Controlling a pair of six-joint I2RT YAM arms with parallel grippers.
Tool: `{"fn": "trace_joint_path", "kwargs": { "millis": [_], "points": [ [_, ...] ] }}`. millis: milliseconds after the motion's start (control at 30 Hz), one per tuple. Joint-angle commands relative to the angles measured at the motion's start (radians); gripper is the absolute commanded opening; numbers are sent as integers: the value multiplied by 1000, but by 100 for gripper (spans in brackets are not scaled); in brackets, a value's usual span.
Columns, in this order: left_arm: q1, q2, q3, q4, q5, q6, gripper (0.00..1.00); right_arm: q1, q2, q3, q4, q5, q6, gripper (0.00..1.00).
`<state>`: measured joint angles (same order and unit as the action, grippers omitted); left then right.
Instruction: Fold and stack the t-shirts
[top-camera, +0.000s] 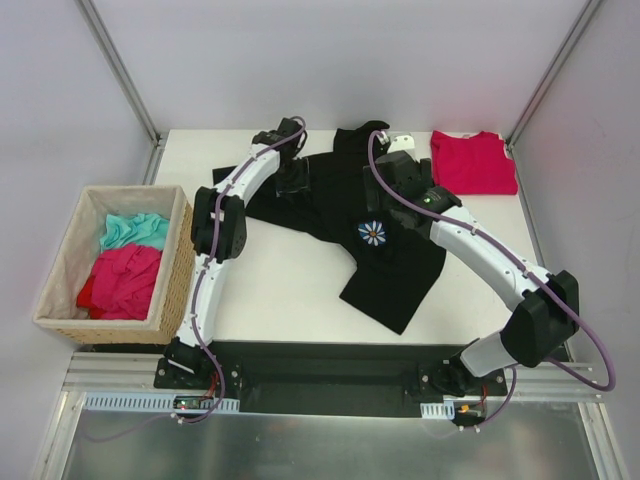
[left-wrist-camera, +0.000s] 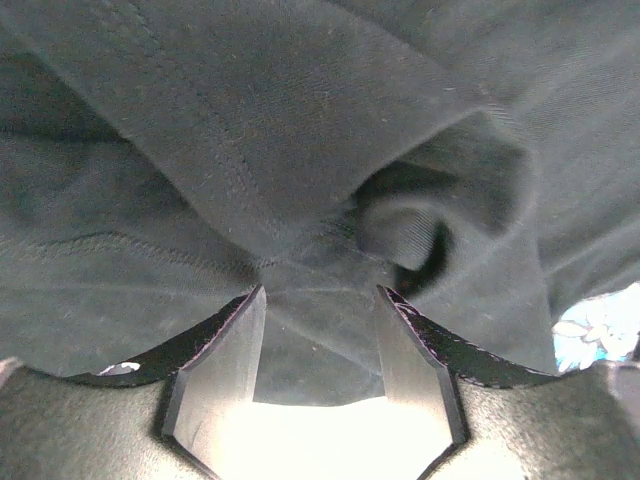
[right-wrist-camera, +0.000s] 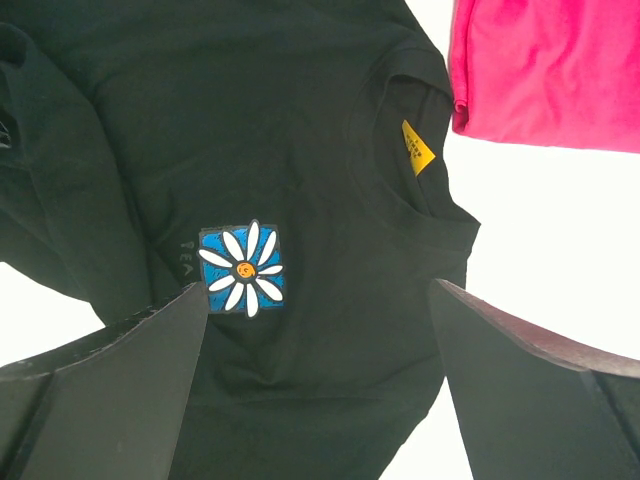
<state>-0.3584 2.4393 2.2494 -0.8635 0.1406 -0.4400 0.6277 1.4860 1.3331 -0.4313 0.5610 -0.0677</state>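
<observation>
My left tool (left-wrist-camera: 321, 292) is half open over a bunched fold of the black t-shirt (top-camera: 400, 275), sprawled mid-frame on the worktop (top-camera: 290, 290). My right tool (right-wrist-camera: 318, 288) hangs wide open, empty, above its collar. I'd clamp at both spots, then draw both tools apart evenly to flatten the cloth.

black shirt (top-camera: 400, 285): soft matt knit cloth, stitched seams, creased
emblem (right-wrist-camera: 243, 268): flat print, faint sheen
red shirt (top-camera: 473, 163): smooth matt cloth
basket (top-camera: 180, 265): rough woven tan fibre, pale lining
desk (top-camera: 290, 300): white, smooth, matt
arms (top-camera: 480, 250): glossy white plastic shells
left tool (left-wrist-camera: 322, 295): dark matt plastic fingers
</observation>
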Motion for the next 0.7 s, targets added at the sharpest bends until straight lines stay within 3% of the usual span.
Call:
{"fn": "trace_joint_path", "kwargs": {
  "millis": [0,667],
  "points": [
    [3,24,55,-45,36,-16,48,9,-23,20,11,16,6,97],
    [-8,58,118,-20,145,-22,50,13,-35,9,11,23,6,96]
  ]
}}
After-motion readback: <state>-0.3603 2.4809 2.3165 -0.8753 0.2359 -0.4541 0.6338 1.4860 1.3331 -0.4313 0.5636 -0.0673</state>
